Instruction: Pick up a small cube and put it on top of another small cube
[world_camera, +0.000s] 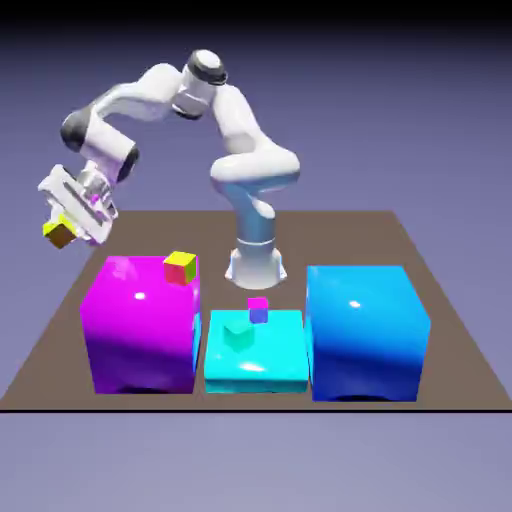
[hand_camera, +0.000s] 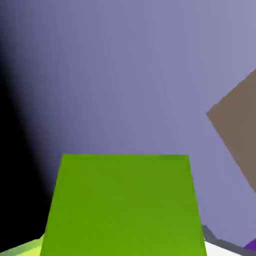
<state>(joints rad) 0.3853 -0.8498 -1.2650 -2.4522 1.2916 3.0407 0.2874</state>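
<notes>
Jaws clamped tight on the small cube (world_camera: 60, 233) — the gripper (world_camera: 66, 228) has it pinched at the far left of the exterior view, up in the air, out past the left edge of the brown table (world_camera: 430, 290) and above the level of the block tops. From the hand view the cube's lime-green face (hand_camera: 122, 205) fills the lower middle of the picture, so large it hides the fingertips, with only backdrop and a slanted corner of table beyond it; that tells you the hand is tipped well off vertical, pointing out and away, not down at the work. Moving right: the magenta block (world_camera: 140, 325) sits just below and right of the hand, and on its far right corner rests the other small cube (world_camera: 181, 267), the one with the red face — that is the target. So the relation that matters is plain: the landing spot lies to the exterior view's right of the held cube and lower, near but clearly apart. The arm (world_camera: 165, 95) is folded in a high arch, elbow up, wrist swung out left. My read is that the coming move needs the wrist turned to point down, then a sweep right and a gentle descent over that red-faced cube. Further right, the low cyan block (world_camera: 255, 350) carries a teal cube (world_camera: 238, 335) and a pink-and-purple cube (world_camera: 258, 310), and the tall blue block (world_camera: 365, 330) stands last — none of them in the path.
</notes>
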